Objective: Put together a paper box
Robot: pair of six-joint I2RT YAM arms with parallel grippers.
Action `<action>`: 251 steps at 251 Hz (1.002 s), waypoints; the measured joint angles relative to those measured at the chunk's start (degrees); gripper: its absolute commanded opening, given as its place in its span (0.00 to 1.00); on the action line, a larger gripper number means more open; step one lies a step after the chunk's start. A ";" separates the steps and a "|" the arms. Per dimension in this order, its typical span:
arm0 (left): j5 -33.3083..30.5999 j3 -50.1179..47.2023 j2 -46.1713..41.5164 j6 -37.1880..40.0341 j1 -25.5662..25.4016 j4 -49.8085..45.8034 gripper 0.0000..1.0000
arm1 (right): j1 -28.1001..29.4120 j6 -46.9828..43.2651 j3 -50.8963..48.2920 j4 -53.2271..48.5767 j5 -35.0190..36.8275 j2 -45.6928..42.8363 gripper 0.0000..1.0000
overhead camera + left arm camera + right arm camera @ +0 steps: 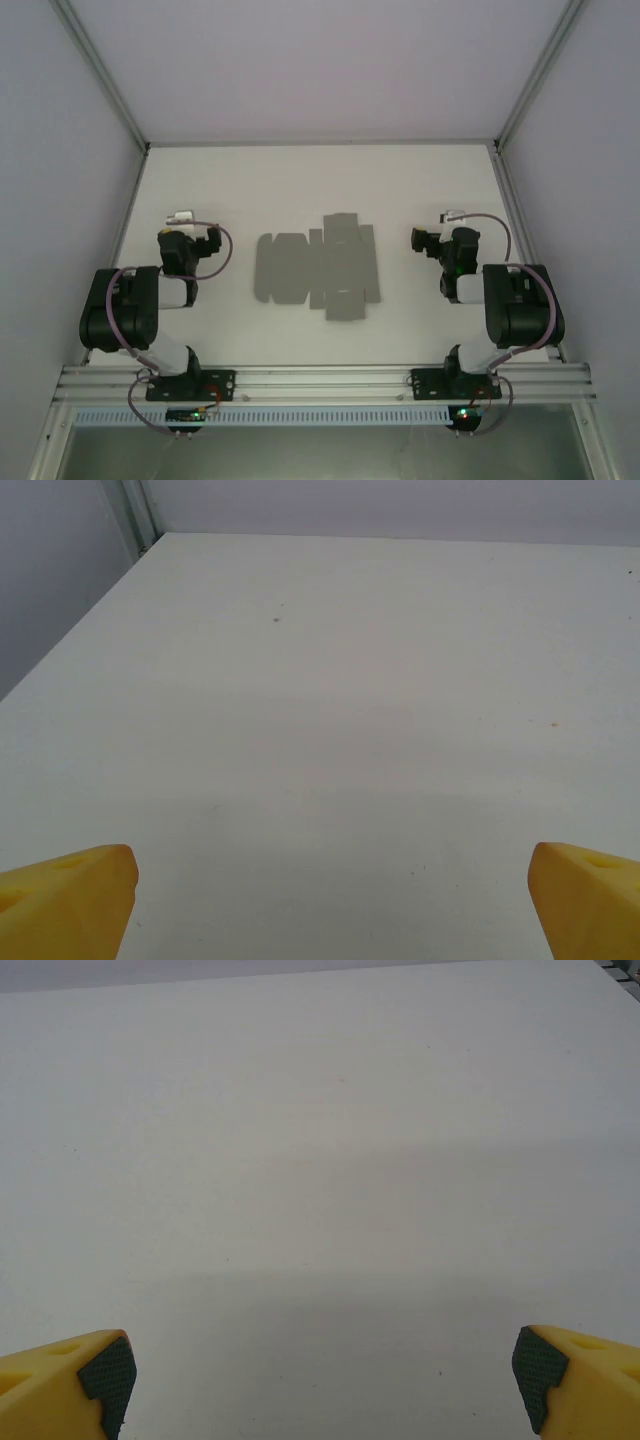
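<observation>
The paper box (318, 267) lies as a flat grey die-cut sheet with flaps in the middle of the white table (320, 180), seen from the top. My left gripper (188, 226) hovers to its left, well apart from it. My right gripper (442, 230) hovers to its right, also apart. In the left wrist view the left gripper (330, 900) is open, its yellow fingertips (70, 895) wide apart over bare table. The right gripper (325, 1385) is likewise open, with dark-padded yellow fingertips (560, 1375) and nothing between them.
Pale walls and aluminium frame posts (100, 75) close in the table on the left, back and right. An aluminium rail (320, 382) carrying both arm bases runs along the near edge. A wall corner post (135, 515) stands at the far left.
</observation>
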 measured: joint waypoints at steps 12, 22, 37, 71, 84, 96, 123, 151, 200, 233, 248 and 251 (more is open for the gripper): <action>0.00 0.00 0.00 0.00 0.00 0.00 0.99 | 0.00 0.00 0.00 0.00 -0.02 0.00 0.99; 0.00 0.00 0.00 0.00 0.00 0.00 1.00 | 0.00 0.00 0.00 0.00 -0.04 0.00 0.99; 0.00 0.00 0.00 0.00 0.00 0.00 1.00 | 0.04 0.00 0.00 0.00 -0.04 0.00 1.00; 0.00 0.00 0.00 0.00 0.00 0.00 1.00 | 0.04 0.00 0.00 0.00 -0.04 0.00 0.99; -0.02 0.00 0.00 0.00 0.00 0.00 1.00 | 0.04 0.00 0.00 0.00 -0.07 0.00 1.00; -0.02 0.00 0.00 0.00 0.00 0.00 1.00 | 0.04 0.00 0.00 0.00 -0.07 0.00 1.00; 0.00 0.00 0.00 0.00 0.00 0.00 1.00 | 0.04 0.00 0.00 0.00 -0.11 0.00 0.99; 0.00 0.00 0.00 0.00 0.00 0.00 1.00 | 0.04 0.00 0.00 0.00 -0.35 0.00 0.99; 0.00 0.00 0.00 0.00 0.00 -0.02 1.00 | 0.04 0.00 0.00 0.00 -0.48 0.00 0.99; -0.09 0.15 -0.13 -0.02 0.00 -0.70 1.00 | -0.07 0.02 0.02 -0.35 -0.50 -0.15 0.99; -0.46 1.18 -1.14 -0.04 0.00 -4.33 1.00 | -0.07 0.09 0.37 -2.69 -0.15 -1.36 0.99; -0.57 1.51 -1.42 -0.04 -0.04 -5.31 1.00 | -0.07 0.02 0.66 -3.87 0.13 -1.86 1.00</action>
